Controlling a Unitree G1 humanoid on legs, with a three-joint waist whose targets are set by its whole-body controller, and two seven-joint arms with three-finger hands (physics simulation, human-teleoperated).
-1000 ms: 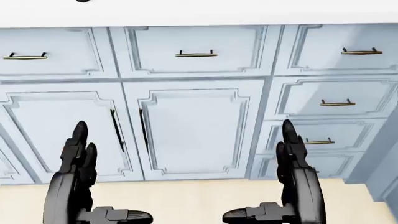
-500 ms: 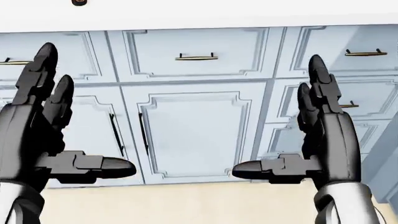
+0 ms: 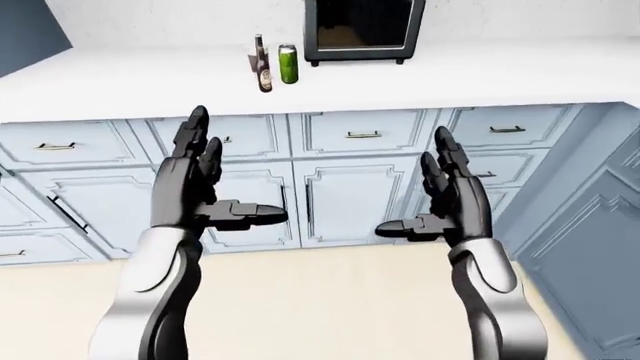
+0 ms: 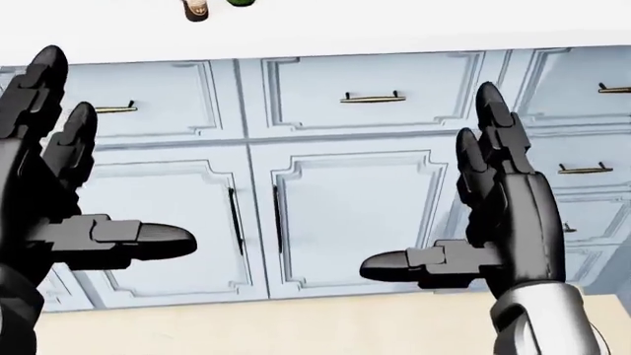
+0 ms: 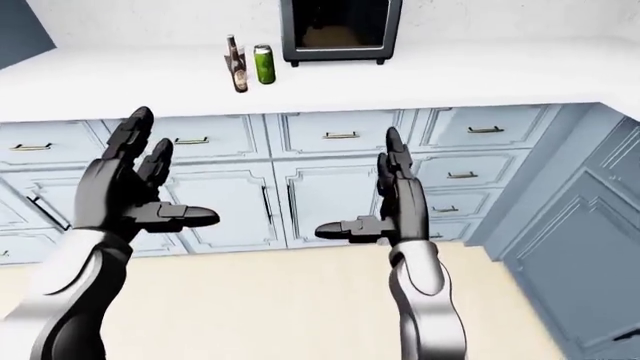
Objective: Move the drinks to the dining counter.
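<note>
Pale blue cabinets (image 3: 330, 187) with brass handles run under a white counter (image 3: 480, 75), with a cream floor (image 3: 320, 300) below. On the counter a black microwave (image 3: 362, 30) stands at the top of the left-eye view. Both hands are raised before the cabinet doors, well below the counter: left hand (image 3: 195, 191) and right hand (image 3: 450, 206) each spread, thumbs pointing inward, holding nothing. Just left of the microwave, a brown bottle (image 3: 262, 66) and green can (image 3: 288, 64) stand side by side.
</note>
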